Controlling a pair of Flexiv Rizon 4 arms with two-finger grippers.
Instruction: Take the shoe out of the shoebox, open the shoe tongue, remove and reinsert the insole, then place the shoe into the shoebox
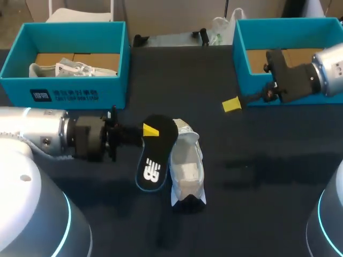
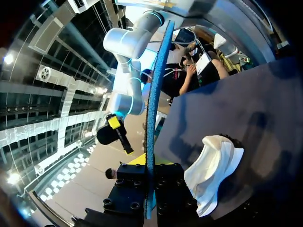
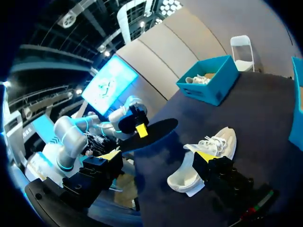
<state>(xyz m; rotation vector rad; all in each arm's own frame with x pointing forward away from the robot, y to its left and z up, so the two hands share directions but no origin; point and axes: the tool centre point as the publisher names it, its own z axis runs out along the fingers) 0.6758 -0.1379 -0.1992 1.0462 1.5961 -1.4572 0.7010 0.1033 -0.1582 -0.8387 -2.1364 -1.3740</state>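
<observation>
two teal shoeboxes (image 1: 110, 92) (image 1: 241, 64), two white shoes (image 1: 186, 168) (image 1: 67, 68) and one black insole (image 1: 153, 166).

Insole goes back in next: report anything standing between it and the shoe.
Nothing visible stands between them. The insole, clamped in the left end effector, hangs right beside the white shoe. The right end effector is open and off to the side, clear of both.

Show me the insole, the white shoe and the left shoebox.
insole (image 1: 155, 160), head view, on its black middle.
white shoe (image 1: 187, 164), head view, on its middle.
left shoebox (image 1: 80, 88), head view, on its front wall.
</observation>
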